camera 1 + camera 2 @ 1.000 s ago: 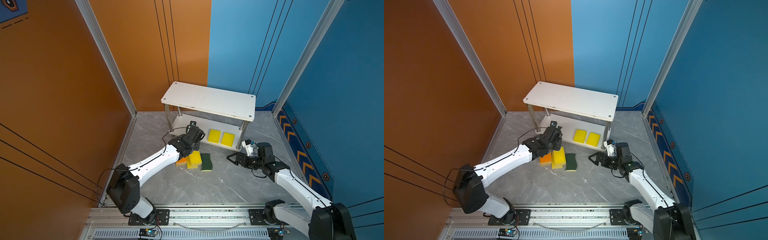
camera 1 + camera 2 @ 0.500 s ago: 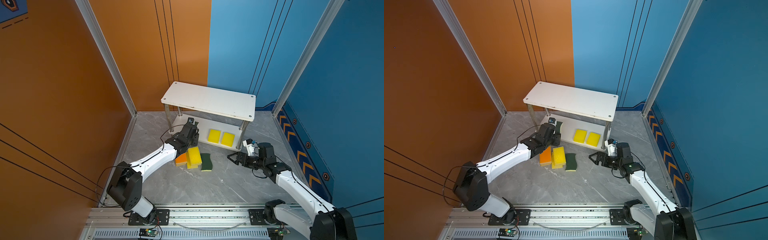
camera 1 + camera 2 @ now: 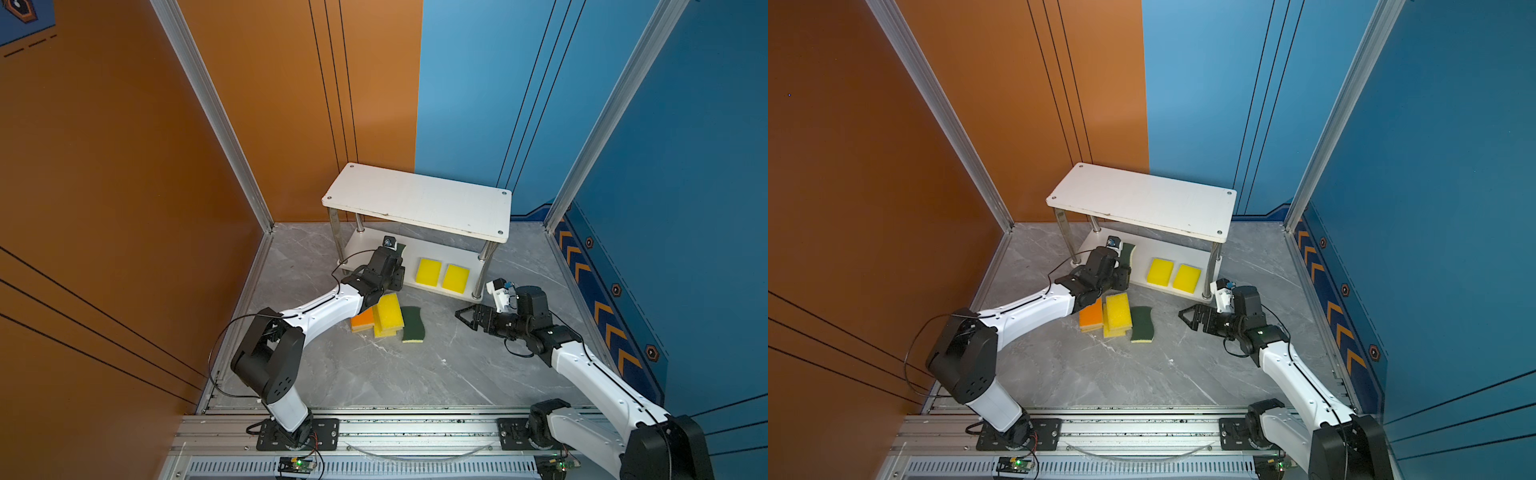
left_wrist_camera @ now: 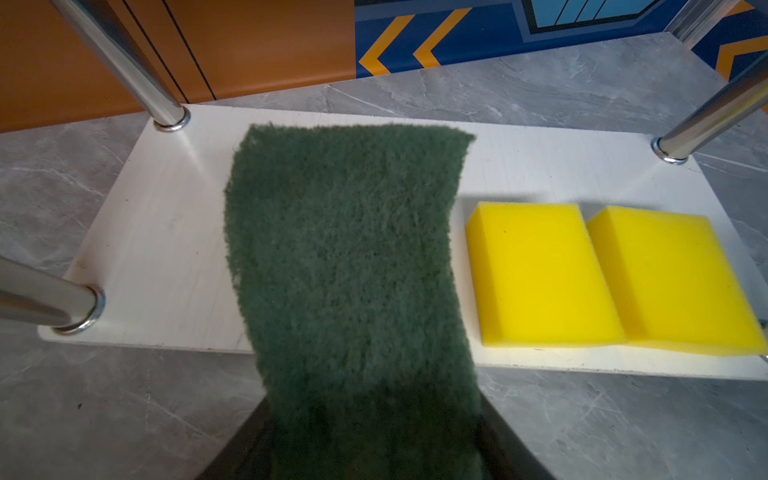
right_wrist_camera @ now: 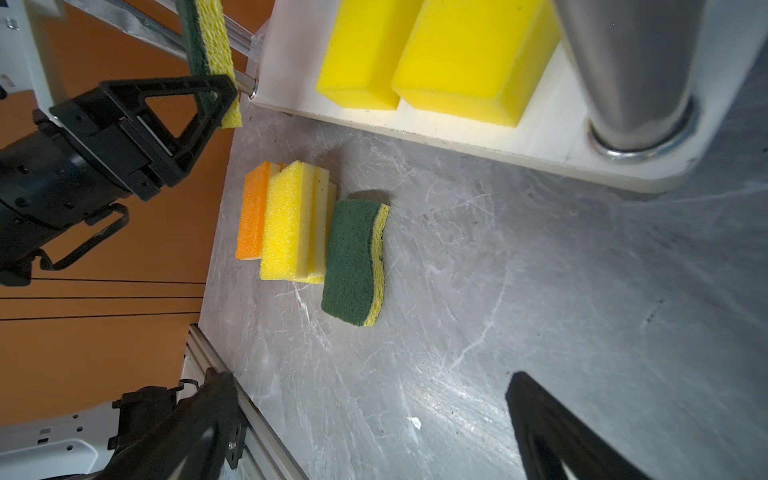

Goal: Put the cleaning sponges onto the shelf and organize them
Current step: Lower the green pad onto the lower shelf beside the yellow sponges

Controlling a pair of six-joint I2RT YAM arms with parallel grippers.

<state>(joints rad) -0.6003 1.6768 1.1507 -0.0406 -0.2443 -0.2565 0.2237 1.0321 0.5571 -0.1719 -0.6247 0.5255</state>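
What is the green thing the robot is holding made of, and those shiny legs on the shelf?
The green pad looks like rough, fuzzy scouring fibre glued onto yellow holey foam, seen edge-on in the right wrist view. The left gripper pinches it. The shelf legs look like polished metal tube, probably chrome, because they mirror the light.

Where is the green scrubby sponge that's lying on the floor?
In both top views the wavy dark-green-topped yellow scouring sponge lies on the grey marble floor near the middle, in front of the white two-tier shelf, beside the yellow rectangular foam sponges.
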